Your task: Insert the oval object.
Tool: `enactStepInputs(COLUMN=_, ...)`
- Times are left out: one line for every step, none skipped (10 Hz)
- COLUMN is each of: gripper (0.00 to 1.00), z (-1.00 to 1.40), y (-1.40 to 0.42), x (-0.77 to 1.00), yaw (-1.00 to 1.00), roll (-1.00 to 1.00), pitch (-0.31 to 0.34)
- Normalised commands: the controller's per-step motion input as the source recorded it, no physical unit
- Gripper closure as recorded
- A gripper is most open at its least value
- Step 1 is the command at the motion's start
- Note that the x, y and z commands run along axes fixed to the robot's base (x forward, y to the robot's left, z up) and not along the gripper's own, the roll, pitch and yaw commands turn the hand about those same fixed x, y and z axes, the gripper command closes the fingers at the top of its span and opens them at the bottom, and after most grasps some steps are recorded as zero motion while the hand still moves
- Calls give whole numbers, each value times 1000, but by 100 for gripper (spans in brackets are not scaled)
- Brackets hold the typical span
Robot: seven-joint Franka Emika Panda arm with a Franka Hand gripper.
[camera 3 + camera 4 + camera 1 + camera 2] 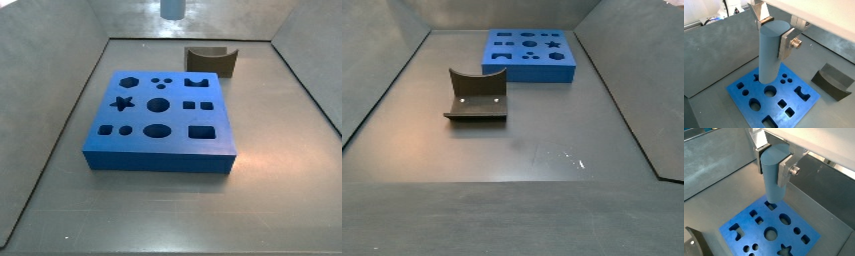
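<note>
My gripper (775,31) is shut on the top of the oval object (771,52), a slim, tall, pale grey-blue peg. It holds the peg upright, high above the blue shape-hole block (759,96). In another wrist view the gripper (774,159) holds the peg (774,180) with its lower end over an edge hole of the block (754,230). In a side view only the peg's lower end (171,8) shows, well above and behind the block (160,160). The block also shows in a side view (529,74), where peg and gripper are out of view.
A brown cradle with a curved top (210,62) stands on the floor beside the blue block; it also shows in a side view (476,97) and in both wrist views (834,82) (696,244). Grey walls enclose the floor.
</note>
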Motion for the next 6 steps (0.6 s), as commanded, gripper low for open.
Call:
enactStepInputs(gripper=100, z=0, y=0, x=-43, yaw=29, roll=0, pitch=-1)
enactStepInputs(gripper=100, z=-60, y=129, x=-269, yaw=-94, roll=-183, pitch=-76)
enactStepInputs(gripper=100, z=-226, y=-117, x=0, yaw=-980, roll=67, pitch=0)
enactStepInputs(gripper=100, z=-354, y=-57, x=0, yaw=-1000, roll=77, pitch=-17)
enactStepInputs(gripper=100, z=-814, y=-183, x=71, yaw=-954, roll=127, pitch=-66)
enactStepInputs(gripper=100, z=-831, y=-223, x=54, yaw=-934, roll=126, pitch=-67)
